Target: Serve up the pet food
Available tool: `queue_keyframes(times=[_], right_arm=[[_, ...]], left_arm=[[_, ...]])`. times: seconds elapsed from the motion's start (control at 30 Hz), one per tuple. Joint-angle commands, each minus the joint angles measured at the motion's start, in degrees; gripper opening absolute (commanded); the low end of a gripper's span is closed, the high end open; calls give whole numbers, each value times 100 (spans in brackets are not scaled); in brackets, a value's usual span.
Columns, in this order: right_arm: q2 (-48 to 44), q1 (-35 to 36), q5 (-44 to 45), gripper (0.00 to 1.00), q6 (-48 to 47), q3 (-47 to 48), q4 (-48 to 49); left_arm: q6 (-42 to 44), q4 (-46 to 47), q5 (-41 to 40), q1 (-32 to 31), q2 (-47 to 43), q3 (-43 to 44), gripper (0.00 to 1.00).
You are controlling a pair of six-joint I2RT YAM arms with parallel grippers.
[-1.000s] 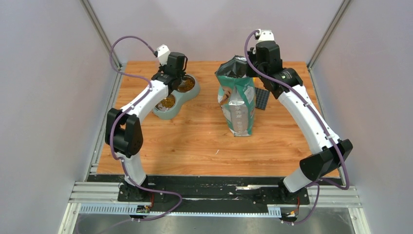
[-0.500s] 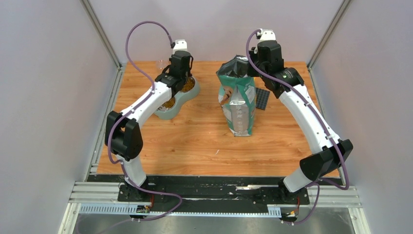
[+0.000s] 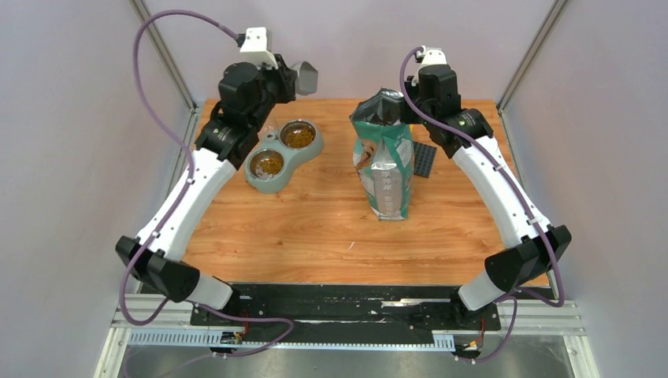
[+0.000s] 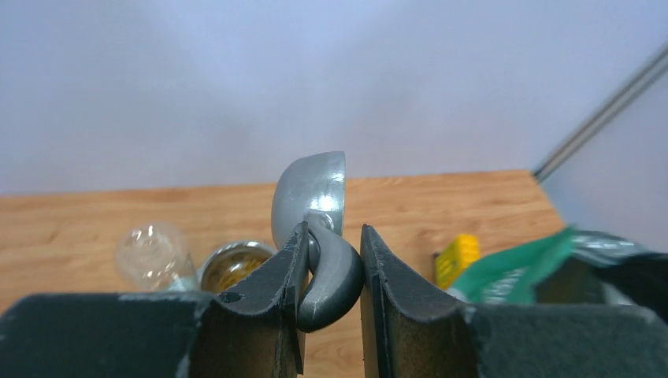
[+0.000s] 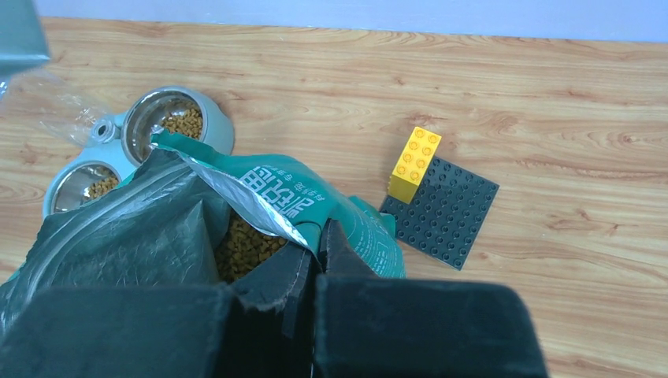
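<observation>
Top external shows pet food (image 3: 298,135) in bowls (image 3: 318,146) below the left hand (image 3: 288,79) clamping the scoop (image 3: 306,76), right hand (image 3: 402,109) pinching the bag (image 3: 384,169).

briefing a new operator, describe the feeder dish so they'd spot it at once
On the wooden table, look to the left half, left of the upright green food bag. There lies a grey-green, peanut-shaped feeder dish set at a slant. It alone has two round metal cups, each holding brown kibble.
</observation>
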Motion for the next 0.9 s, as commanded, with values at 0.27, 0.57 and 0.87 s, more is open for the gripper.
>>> queue_keyframes(times=[0.27,0.57,0.87], right_arm=[[-267,-138,-18,0,180,119,642],[-415,-142,-25,0,246,-5,635],[-491,-142,-10,0,308,-94,640]], left_arm=[[-14,835,3184,9,-819,446,0],[-388,583,3852,9,-560,358,0],[-440,12,4490,13,-104,514,0]])
